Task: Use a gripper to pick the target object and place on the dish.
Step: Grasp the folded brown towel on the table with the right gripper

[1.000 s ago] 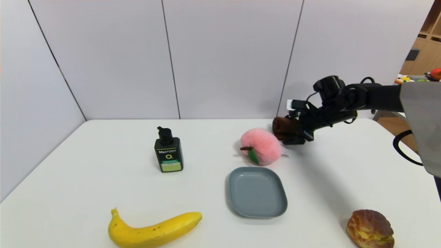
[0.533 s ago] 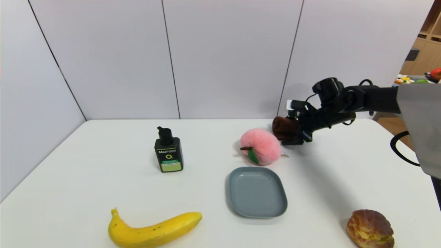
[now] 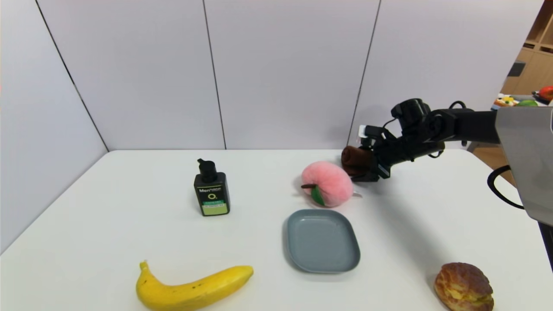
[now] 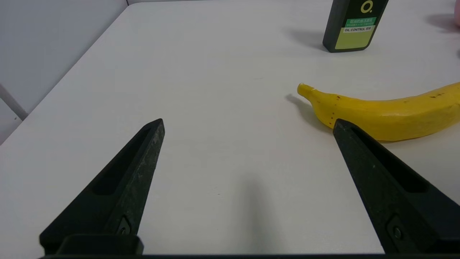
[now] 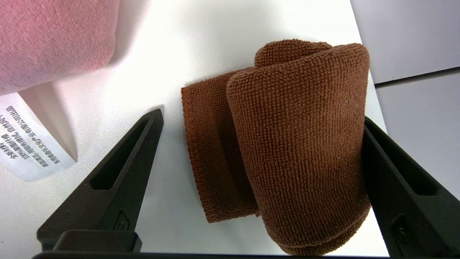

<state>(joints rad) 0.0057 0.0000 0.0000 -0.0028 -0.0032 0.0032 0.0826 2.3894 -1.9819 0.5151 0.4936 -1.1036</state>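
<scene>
The target object, a dark brown rolled terry towel (image 3: 353, 159) (image 5: 287, 144), lies on the white table at the back right, just behind a pink plush peach (image 3: 327, 183). My right gripper (image 3: 362, 167) (image 5: 262, 117) is open and straddles the towel. One finger rests against the roll's side, while the other stands apart from the folded flap with bare table between. The dish (image 3: 323, 268), a grey-blue rounded plate, sits in front of the peach with nothing on it. My left gripper (image 4: 248, 123) hovers open over the table's near left, holding nothing.
A black pump bottle (image 3: 211, 190) (image 4: 354, 25) stands left of centre. A banana (image 3: 194, 289) (image 4: 388, 111) lies at the front, close to my left gripper. A brown cream bun (image 3: 464, 287) sits front right. The peach's white tag (image 5: 28, 144) lies near my right gripper. A wall closes off the back.
My right arm has sunk slightly and the gripper has edged a little farther around the towel. Its jaws stay wide and the towel has not moved.
</scene>
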